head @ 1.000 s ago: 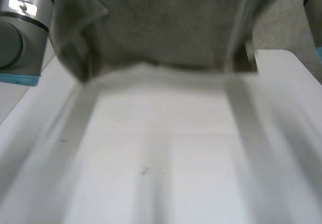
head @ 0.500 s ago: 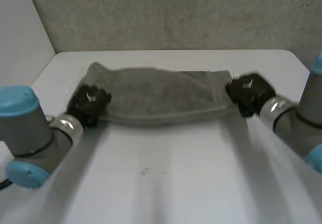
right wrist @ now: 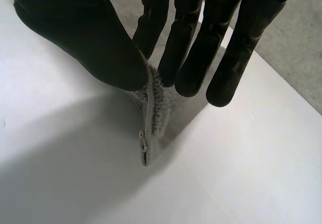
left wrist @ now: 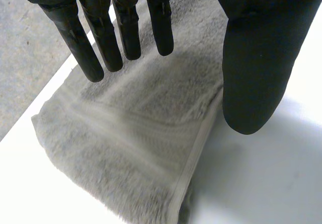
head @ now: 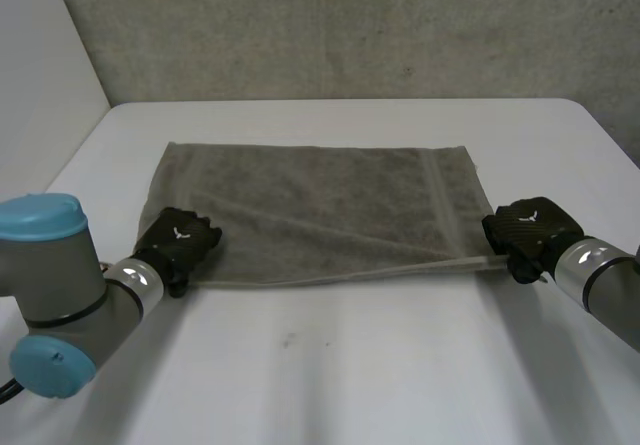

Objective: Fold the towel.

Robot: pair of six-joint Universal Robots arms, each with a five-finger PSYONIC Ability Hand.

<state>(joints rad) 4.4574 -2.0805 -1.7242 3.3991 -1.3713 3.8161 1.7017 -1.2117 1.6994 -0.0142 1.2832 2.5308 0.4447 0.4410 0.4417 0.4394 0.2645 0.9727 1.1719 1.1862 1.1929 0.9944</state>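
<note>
The grey towel (head: 320, 205) lies spread flat on the white surface (head: 350, 375), its near edge running from hand to hand. The right hand (head: 530, 227) pinches one near corner between thumb and fingers. The left hand (head: 180, 237) is spread wide over the other, fingers straight. Bare surface lies open on the robot's side of both hands.

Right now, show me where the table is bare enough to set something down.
Biggest bare patch: the table nearer than the towel, between left arm and right arm. A narrower strip lies between the towel's far edge and the wall. Crowded: the towel's near corners, at the left hand and right hand.
</note>
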